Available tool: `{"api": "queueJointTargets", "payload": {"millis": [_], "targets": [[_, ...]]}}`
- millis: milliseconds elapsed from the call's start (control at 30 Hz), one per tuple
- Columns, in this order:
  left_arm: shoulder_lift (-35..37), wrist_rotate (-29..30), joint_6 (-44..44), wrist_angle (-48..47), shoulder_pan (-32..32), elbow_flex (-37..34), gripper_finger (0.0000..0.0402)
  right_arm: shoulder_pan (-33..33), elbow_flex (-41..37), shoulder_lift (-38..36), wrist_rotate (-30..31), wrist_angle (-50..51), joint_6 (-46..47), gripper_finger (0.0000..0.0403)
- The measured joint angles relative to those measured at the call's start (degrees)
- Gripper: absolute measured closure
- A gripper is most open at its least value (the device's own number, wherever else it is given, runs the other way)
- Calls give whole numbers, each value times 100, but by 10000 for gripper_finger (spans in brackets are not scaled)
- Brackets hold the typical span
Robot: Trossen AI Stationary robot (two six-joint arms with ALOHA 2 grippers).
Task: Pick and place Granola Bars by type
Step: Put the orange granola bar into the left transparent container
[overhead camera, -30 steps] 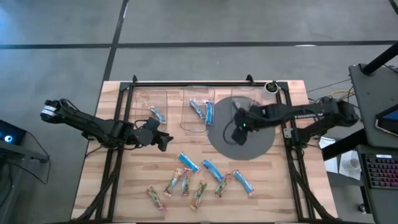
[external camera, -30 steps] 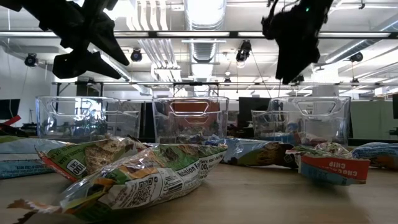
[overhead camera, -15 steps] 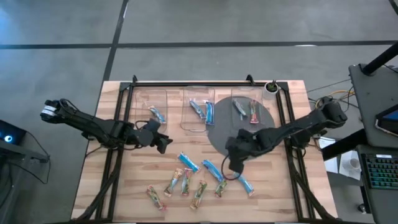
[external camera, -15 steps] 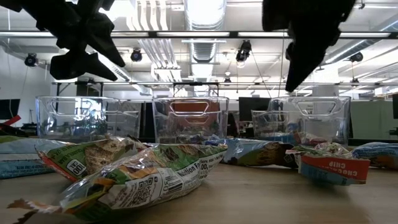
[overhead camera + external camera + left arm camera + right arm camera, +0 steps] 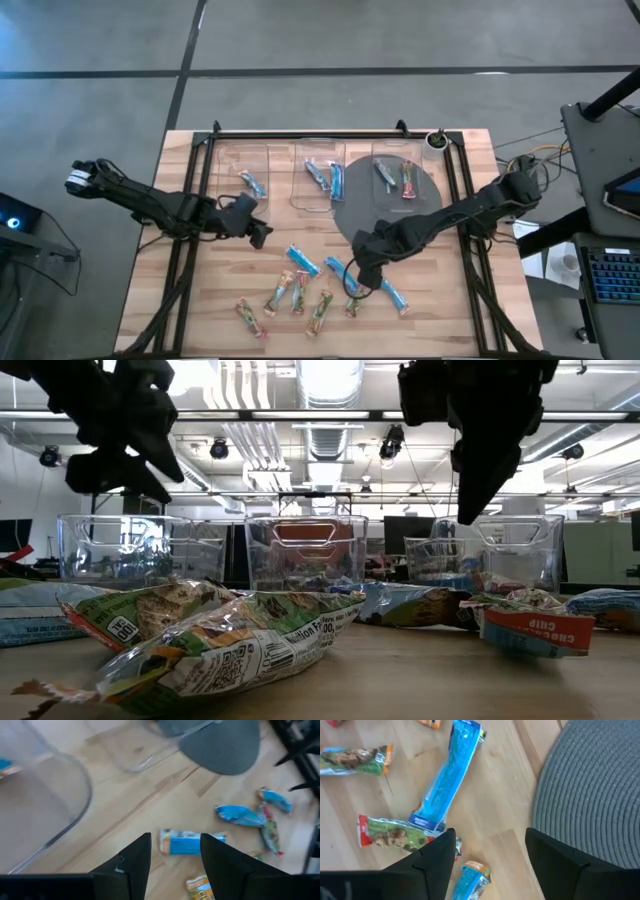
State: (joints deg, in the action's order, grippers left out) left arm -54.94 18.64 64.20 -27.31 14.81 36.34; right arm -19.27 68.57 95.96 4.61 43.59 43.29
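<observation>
My right gripper (image 5: pixel 357 272) part open, empty, hovering over blue bar (image 5: pixel 339 271) among loose Granola Bars (image 5: pixel 300 290) on table's front. My left gripper (image 5: pixel 258 228) open, waiting beside left bin (image 5: pixel 232 163).

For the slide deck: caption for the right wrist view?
Open right gripper hovers over a bright blue wrapped granola bar on the wooden table.

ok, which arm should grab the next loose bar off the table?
Probably right. The right gripper hangs open directly over the loose bars, with a blue bar just ahead of its fingers. The left gripper, also open, waits beside the bins, farther away.
</observation>
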Motion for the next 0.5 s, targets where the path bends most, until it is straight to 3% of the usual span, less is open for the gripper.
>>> {"api": "queueJointTargets", "payload": {"millis": [167,333,500], "targets": [[94,-157,59,-109,67,1,248,0,60,-10,-14,140,4,175],[138,-1008,-362,-116,263,127,248,2,37,-10,-10,250,2,175],[103,-1607,-1008,-135,1166,236,248,2,-18,3,-8,254,-171,175]]}}
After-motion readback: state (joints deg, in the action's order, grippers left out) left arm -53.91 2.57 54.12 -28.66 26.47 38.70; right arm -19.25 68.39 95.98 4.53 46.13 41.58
